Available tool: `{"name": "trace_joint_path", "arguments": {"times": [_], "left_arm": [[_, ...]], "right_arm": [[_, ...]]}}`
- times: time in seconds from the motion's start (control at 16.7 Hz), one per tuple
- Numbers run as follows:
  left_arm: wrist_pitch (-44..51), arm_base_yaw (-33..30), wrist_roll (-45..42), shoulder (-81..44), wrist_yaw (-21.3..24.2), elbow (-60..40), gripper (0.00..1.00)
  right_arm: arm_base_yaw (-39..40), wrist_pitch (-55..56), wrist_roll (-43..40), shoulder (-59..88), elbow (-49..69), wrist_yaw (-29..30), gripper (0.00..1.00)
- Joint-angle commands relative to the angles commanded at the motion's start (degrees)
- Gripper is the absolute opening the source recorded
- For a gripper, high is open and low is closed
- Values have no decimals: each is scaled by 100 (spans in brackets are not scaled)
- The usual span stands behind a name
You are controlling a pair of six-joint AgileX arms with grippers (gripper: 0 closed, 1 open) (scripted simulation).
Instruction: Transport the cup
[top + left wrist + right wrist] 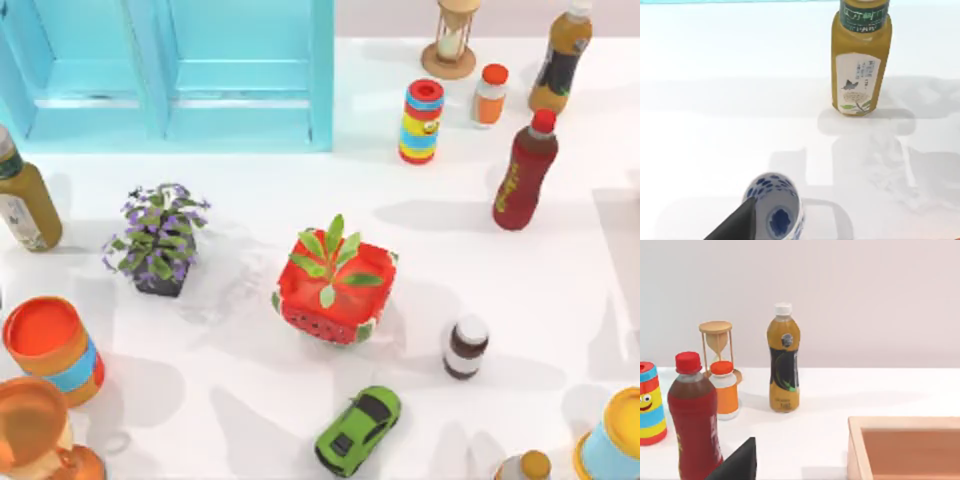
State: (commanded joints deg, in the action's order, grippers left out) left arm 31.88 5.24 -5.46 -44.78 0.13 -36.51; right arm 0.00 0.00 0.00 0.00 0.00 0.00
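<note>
Left claw [747, 214] first: comes in as a dark wedge laid against the rim of the cup [775, 212], blue-and-white, mouth turned toward the wrist camera. Cannot tell whether clenched, released or already grasping; touches or overlaps the rim on one side, nothing more to be read. Looks like the reach-or-grasp step of the transport, judged from that contact alone.

Puts the cup right at the claw, then, low over the white bench [715, 100], with a soft shadow under and beside it. Cannot say whether resting or lifted clear. Sits well apart from the tea bottle [860, 60], upright farther off on the bench, likely the one at the top view's left edge. Leaves room on that side for a carry without brushing it.

Right claw [740, 460]: parked near the bench's right side, grip likewise not to be told. Faces a red bottle [695, 415], a small orange bottle [725, 392], an hourglass [716, 342], a juice bottle [783, 365] and a wooden tray [860, 450], bare inside as far as seen. Suggests the tray as a possible set-down place, with no destination named in the task. Calls for a firm hold at the rim and a level carry, against slipping or tipping of a smooth glazed wall.
</note>
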Motion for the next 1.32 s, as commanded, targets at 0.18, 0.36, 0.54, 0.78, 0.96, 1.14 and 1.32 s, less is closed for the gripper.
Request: {"name": "trace_joint_path", "arguments": {"times": [0.18, 0.36, 0.54, 0.78, 0.96, 1.14, 1.32], "left_arm": [[539, 89, -95, -754, -2, -604, 100], [1067, 168, -213, -1497, -17, -1218, 100], [1603, 235, -337, -2249, -25, -1824, 100], [2318, 326, -485, -3247, -23, -2626, 100], [2854, 415, -577, -4010, -21, -3252, 100], [3418, 516, -668, -4858, -21, -3892, 100], [3826, 595, -716, -5385, -16, -4315, 100]], "right_arm": [[0, 0, 0, 0, 0, 0, 100], [0, 0, 0, 0, 0, 0, 100], [0, 0, 0, 0, 0, 0, 100], [0, 0, 0, 0, 0, 0, 100], [0, 0, 0, 0, 0, 0, 100], [0, 0, 0, 0, 0, 0, 100], [0, 0, 0, 0, 0, 0, 100]]}}
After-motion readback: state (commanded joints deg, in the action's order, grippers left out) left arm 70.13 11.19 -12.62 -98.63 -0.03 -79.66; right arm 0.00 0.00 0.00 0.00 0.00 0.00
